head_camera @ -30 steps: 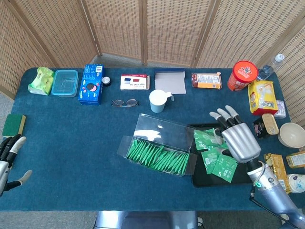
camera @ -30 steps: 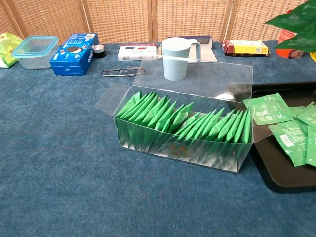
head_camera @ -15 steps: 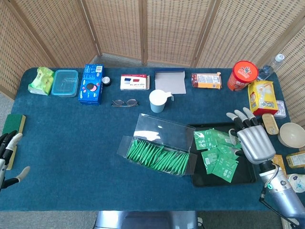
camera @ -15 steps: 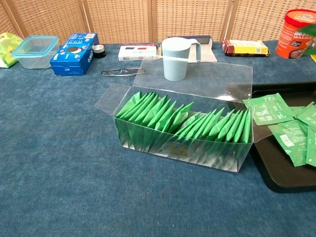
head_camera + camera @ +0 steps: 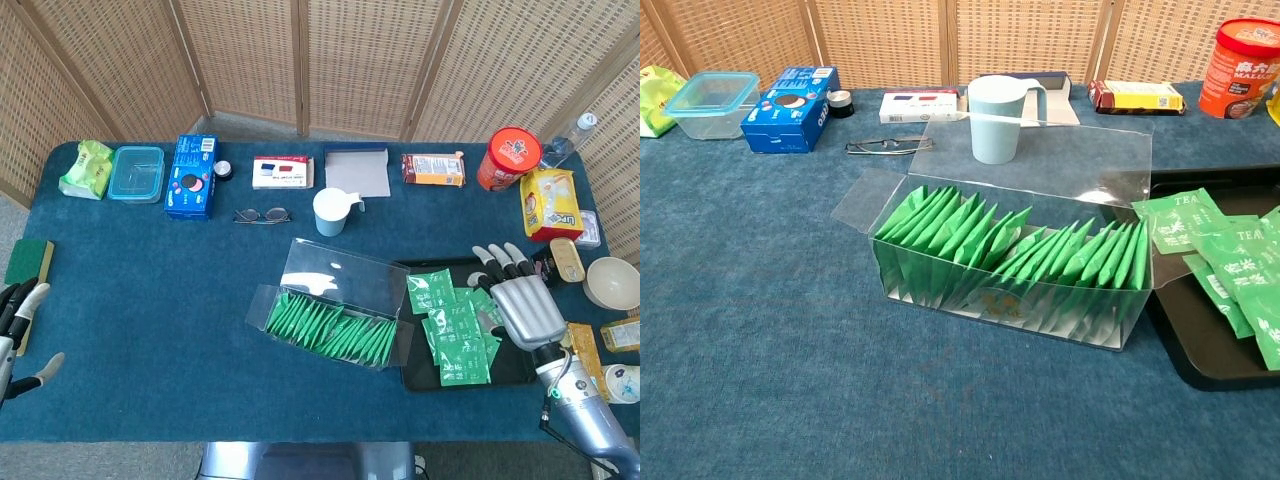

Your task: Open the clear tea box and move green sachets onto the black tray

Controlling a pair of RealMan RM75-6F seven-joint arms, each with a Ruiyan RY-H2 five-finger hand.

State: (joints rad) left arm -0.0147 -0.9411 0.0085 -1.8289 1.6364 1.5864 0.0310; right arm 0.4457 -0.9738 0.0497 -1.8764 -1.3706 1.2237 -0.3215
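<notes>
The clear tea box (image 5: pixel 330 322) lies mid-table with its lid (image 5: pixel 345 272) folded back and a row of green sachets (image 5: pixel 335 332) upright inside. In the chest view the box (image 5: pixel 1010 300) is seen close up, still well filled. To its right sits the black tray (image 5: pixel 418 372), with several green sachets (image 5: pixel 455 335) lying flat on it; the chest view shows the tray (image 5: pixel 1210 355) and those sachets (image 5: pixel 1230 270) too. My right hand (image 5: pixel 525 305) hovers over the tray's right edge, fingers spread, holding nothing. At the table's near left edge, my left hand (image 5: pixel 20 325) holds nothing.
A pale blue cup (image 5: pixel 330 212) and glasses (image 5: pixel 262 215) stand behind the box. A blue biscuit box (image 5: pixel 192 177) and plastic container (image 5: pixel 137 172) are at the back left. A red canister (image 5: pixel 513 158), yellow bag (image 5: pixel 550 205) and bowl (image 5: pixel 612 282) crowd the right side.
A sachet seen held high at the chest view's top right is gone. The right hand moved right, then settled over the tray edge; sachets on the tray lie differently, stacked more.
</notes>
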